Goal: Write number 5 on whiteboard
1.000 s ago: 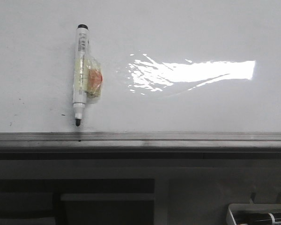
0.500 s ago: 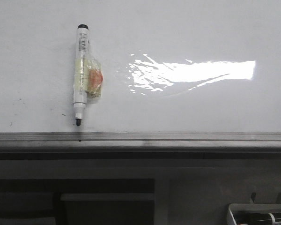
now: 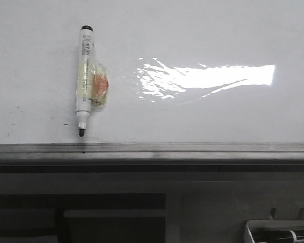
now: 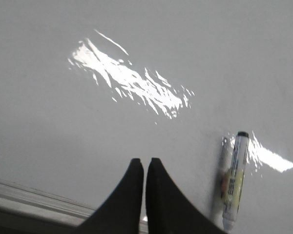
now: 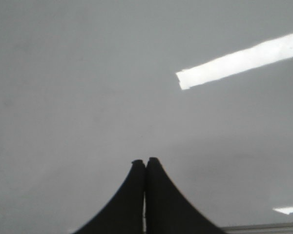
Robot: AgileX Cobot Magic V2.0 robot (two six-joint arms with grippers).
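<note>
The whiteboard [image 3: 218, 30] lies flat and glossy, and no number 5 is in view on it. A white marker [image 3: 84, 66] with a black tip lies on the board at the left, tip toward the grey rail [image 3: 192, 148]. A yellow and orange wrap [image 3: 99, 86] sticks to its middle. In the left wrist view my left gripper [image 4: 145, 162] is shut and empty above the board [image 4: 63, 122], with the marker [image 4: 237, 170] off to one side, apart from the fingers. My right gripper [image 5: 145, 161] is shut and empty over bare board [image 5: 88, 73]. Neither gripper shows in the front view.
A bright glare patch [image 3: 218, 76] lies on the board right of the marker. Small dark specks [image 3: 12, 124] dot the board near the rail. Below the rail is a grey cabinet front [image 3: 116, 212]. A white tray [image 3: 251, 230] holding a dark marker [image 3: 289, 235] sits at the lower right.
In the front view the marker sits slightly further left than before, and the glare has shifted a little left too. The specks and cabinet edges have also shifted slightly left.
</note>
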